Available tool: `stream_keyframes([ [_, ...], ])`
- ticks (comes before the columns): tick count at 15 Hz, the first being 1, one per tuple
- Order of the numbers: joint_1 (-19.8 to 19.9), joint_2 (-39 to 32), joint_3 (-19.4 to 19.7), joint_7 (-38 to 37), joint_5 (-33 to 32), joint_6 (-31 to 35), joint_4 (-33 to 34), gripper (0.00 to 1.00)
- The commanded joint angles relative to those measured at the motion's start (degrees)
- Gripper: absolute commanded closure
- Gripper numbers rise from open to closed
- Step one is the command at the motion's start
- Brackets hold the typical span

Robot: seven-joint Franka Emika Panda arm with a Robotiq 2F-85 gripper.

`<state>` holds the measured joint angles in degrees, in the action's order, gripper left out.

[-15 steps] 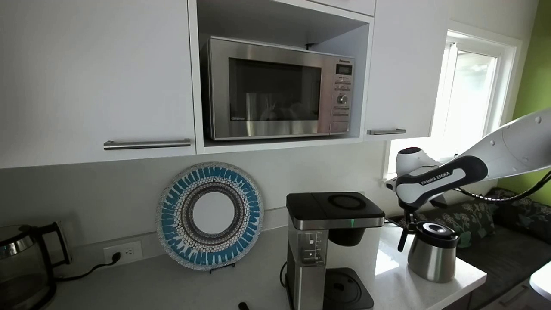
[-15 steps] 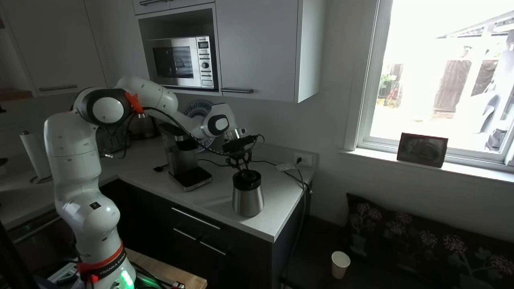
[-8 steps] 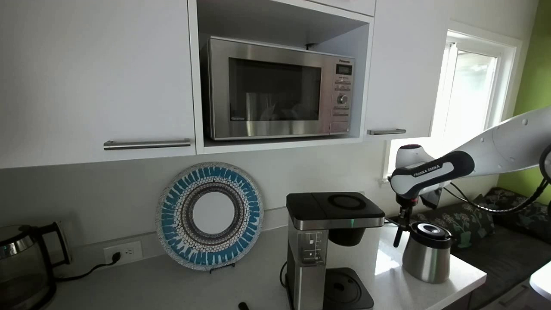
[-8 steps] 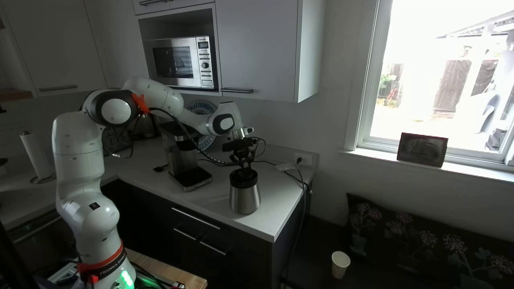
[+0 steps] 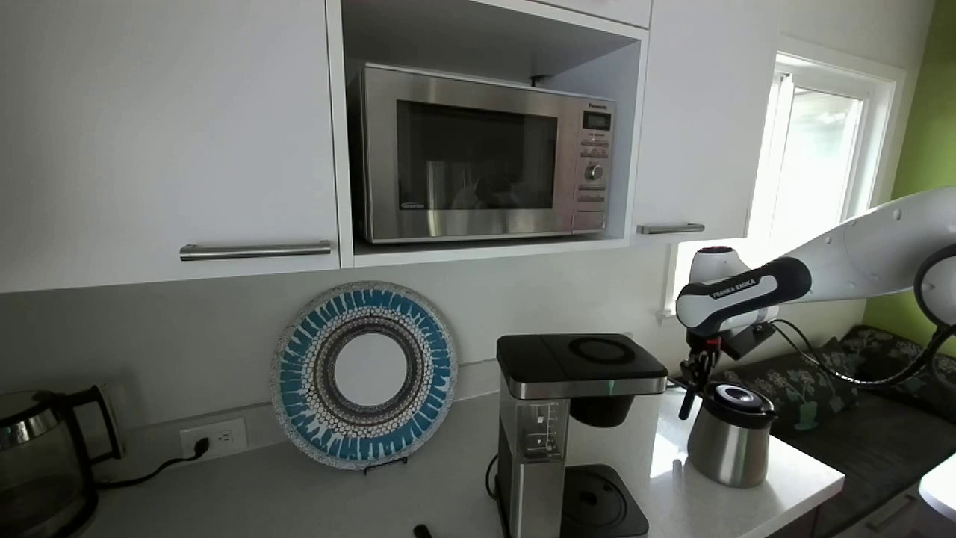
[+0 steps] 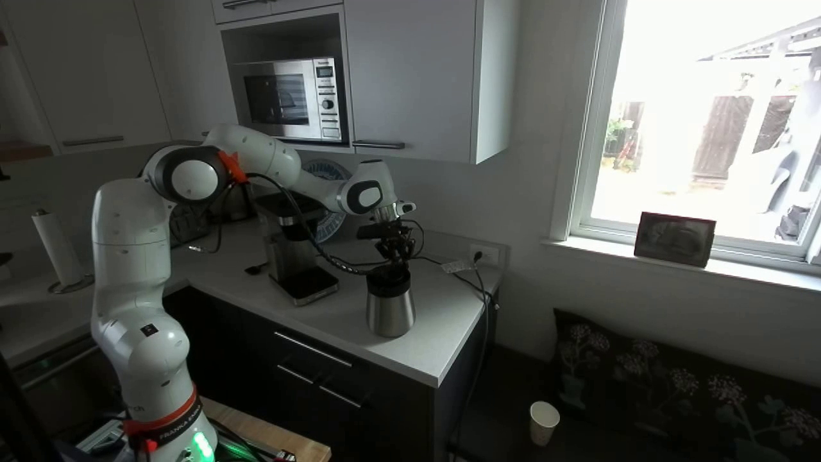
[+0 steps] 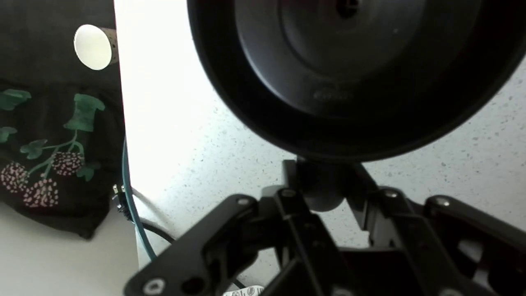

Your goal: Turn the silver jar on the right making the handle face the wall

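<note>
One silver jar, dark-topped, upright on the table, near the front corner at its end; one handle, dark, on the jar's side toward the wall and the table's back edge; one claw, drawn narrow, holding the handle; one coffee machine, black and silver, on the table, farther from the end edge than the jar; one round plate, blue and white, propped at the table's back edge; one kettle, beyond the plate; one microwave, above the table; one paper cup, lower than the table, past its end edge.
</note>
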<state>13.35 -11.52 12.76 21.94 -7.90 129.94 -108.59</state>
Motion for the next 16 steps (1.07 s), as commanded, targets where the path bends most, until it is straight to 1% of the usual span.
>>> stream_keyframes([
  [1, 0.96, -1.34, -0.54, -2.97, 1.99, -1.63, 2.31, 0.92],
  [4, 0.92, -1.80, -0.51, -3.95, 1.11, -1.31, 2.74, 0.92],
  [5, 0.92, -1.83, -0.56, -4.38, 1.39, -1.87, 2.94, 0.42],
  [6, 0.97, -1.80, -0.63, -4.25, 1.53, -1.85, 2.94, 0.42],
  [9, 0.92, -1.26, -0.70, -4.66, 1.52, -3.02, 3.30, 0.21],
  [10, 0.65, -0.52, -0.51, -5.40, 0.49, -3.35, 3.00, 0.12],
  [11, 0.52, 0.10, -0.36, -5.86, -0.10, -3.84, 2.87, 0.05],
  [12, 0.52, 0.91, -0.32, -5.93, -0.25, -4.46, 2.80, 0.01],
  [16, 0.84, 5.17, -0.16, -4.88, 0.42, -8.29, 2.03, 0.00],
])
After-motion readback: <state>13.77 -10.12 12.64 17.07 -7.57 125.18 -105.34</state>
